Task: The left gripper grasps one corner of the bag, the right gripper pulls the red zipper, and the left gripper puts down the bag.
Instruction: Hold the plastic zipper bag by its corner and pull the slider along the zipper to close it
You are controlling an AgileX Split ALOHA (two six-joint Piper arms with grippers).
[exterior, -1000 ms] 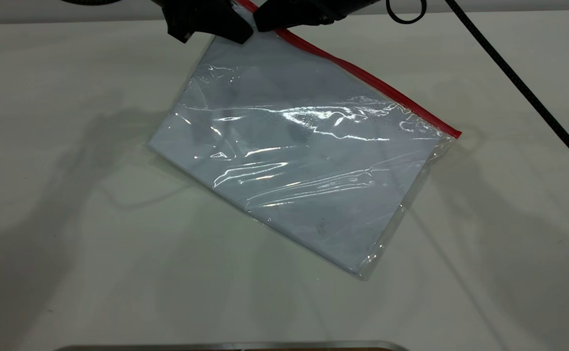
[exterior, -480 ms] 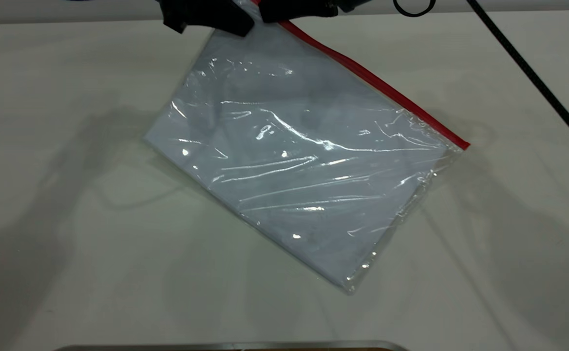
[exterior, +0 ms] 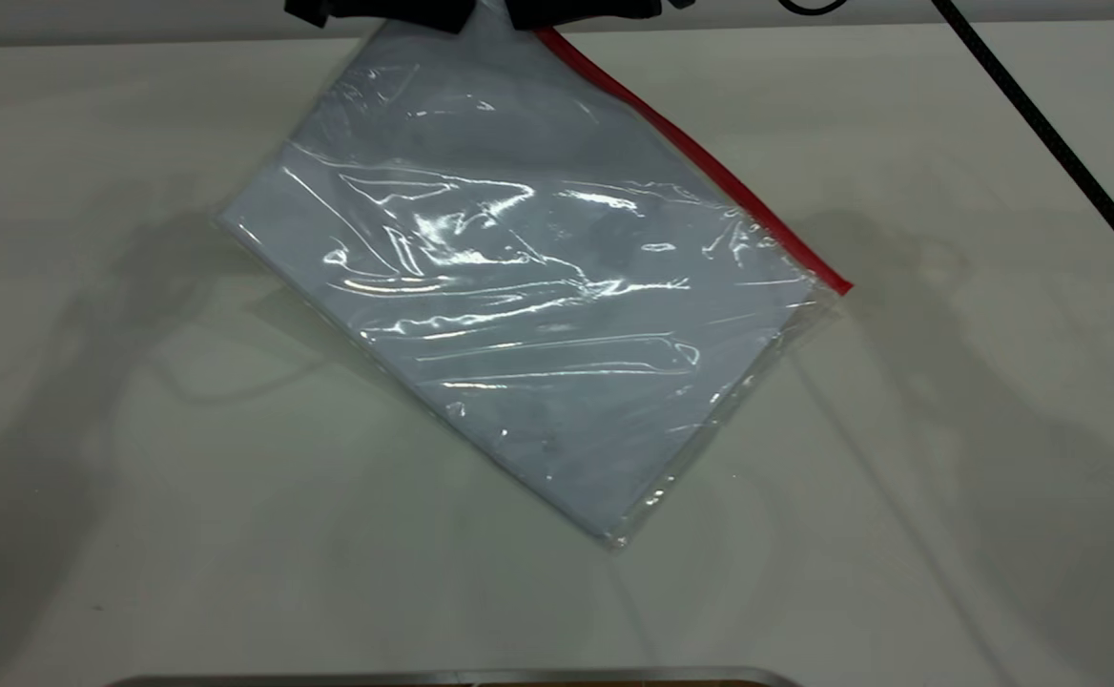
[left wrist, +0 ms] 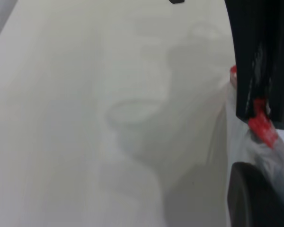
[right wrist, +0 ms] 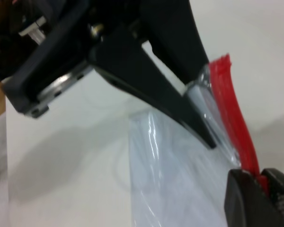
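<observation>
Bag [exterior: 528, 315] corner [right wrist: 201, 85] is clamped by left gripper [right wrist: 199, 109]; red zipper [exterior: 700, 157] beside it is pinched by right gripper [right wrist: 262, 189]. Pull should be kept along the strip.

left pincer [exterior: 381, 10] raised at the far edge, clamped, right pincer [exterior: 581, 11] just beside it, closed

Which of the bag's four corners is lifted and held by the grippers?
The far corner of the bag where the red zipper ends, between the left gripper and right gripper; the other three hang free.
</observation>
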